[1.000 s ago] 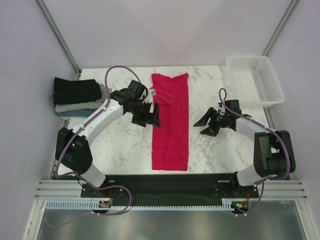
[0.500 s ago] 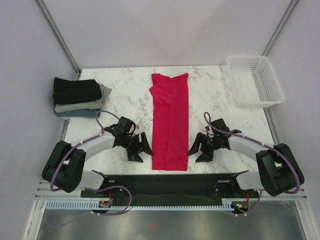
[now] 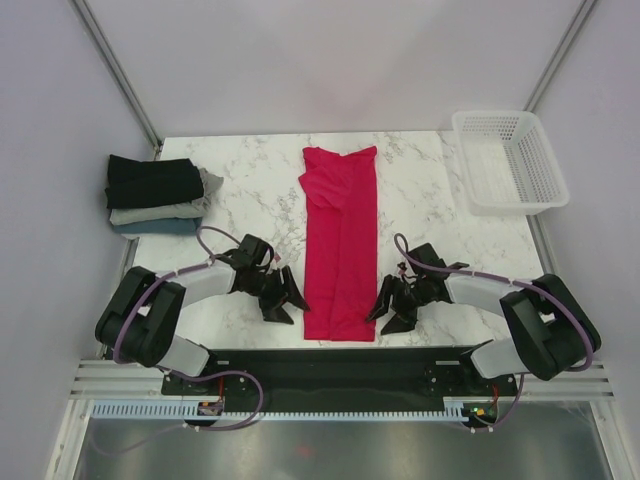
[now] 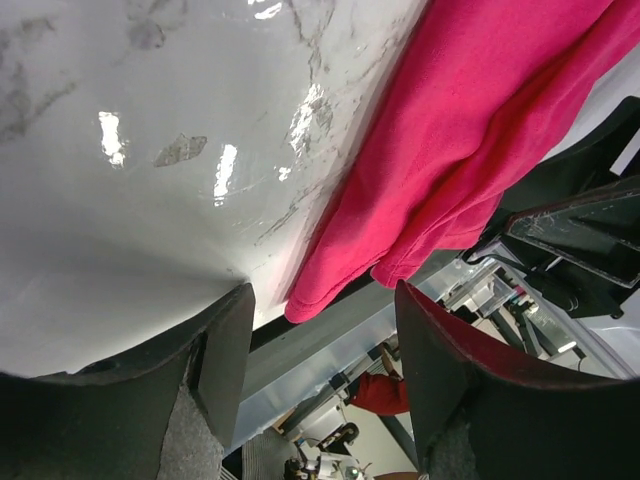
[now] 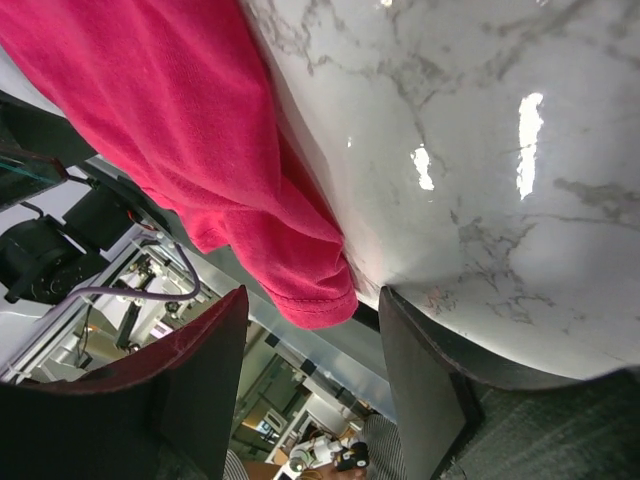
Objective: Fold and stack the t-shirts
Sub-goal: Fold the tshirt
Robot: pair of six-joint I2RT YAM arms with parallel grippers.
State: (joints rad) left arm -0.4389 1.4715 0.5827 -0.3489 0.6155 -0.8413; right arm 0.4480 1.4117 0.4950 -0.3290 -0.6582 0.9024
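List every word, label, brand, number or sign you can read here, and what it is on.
None can be read.
The red t-shirt is plain, no print or tag showing.
The folded stack, the white basket and the marble table bear no lettering.
The background clutter in the wrist views is too blurred to read.

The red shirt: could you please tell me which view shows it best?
Top external: the whole red shirt lies there as a long strip. Each wrist view shows only one near corner of it.
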